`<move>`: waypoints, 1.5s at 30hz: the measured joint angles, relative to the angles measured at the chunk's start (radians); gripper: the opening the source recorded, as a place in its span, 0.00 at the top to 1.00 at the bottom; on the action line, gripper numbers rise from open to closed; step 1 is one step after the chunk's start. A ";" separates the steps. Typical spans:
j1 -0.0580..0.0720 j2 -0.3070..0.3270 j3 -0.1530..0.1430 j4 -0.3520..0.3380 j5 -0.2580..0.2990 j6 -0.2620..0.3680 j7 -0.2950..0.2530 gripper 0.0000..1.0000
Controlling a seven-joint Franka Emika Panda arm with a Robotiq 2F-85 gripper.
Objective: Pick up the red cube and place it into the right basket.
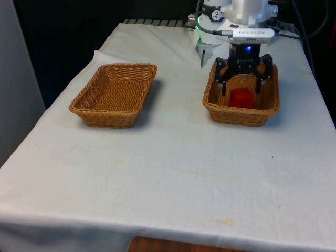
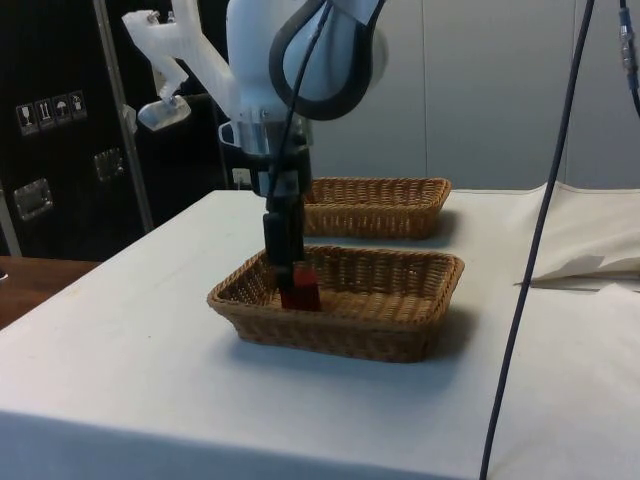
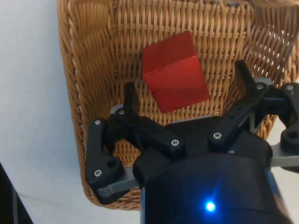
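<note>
Front view: at right of centre, the red cube (image 1: 242, 97) is seen resting in the right-hand wicker basket (image 1: 215, 105), released between the wide-spread gripper (image 1: 244, 88). Careless lifting could catch the weave.

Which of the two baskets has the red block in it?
The basket on the front view's right, under the end effector; the red cube lies inside. The other basket holds nothing.

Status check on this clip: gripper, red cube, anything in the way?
Gripper open, low over the basket on the front view's right. Red cube lying on that basket's floor, released. Second basket apart, nothing blocking.
</note>
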 measured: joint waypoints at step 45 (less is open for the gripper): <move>-0.013 -0.237 -0.013 0.041 -0.066 -0.231 0.253 0.00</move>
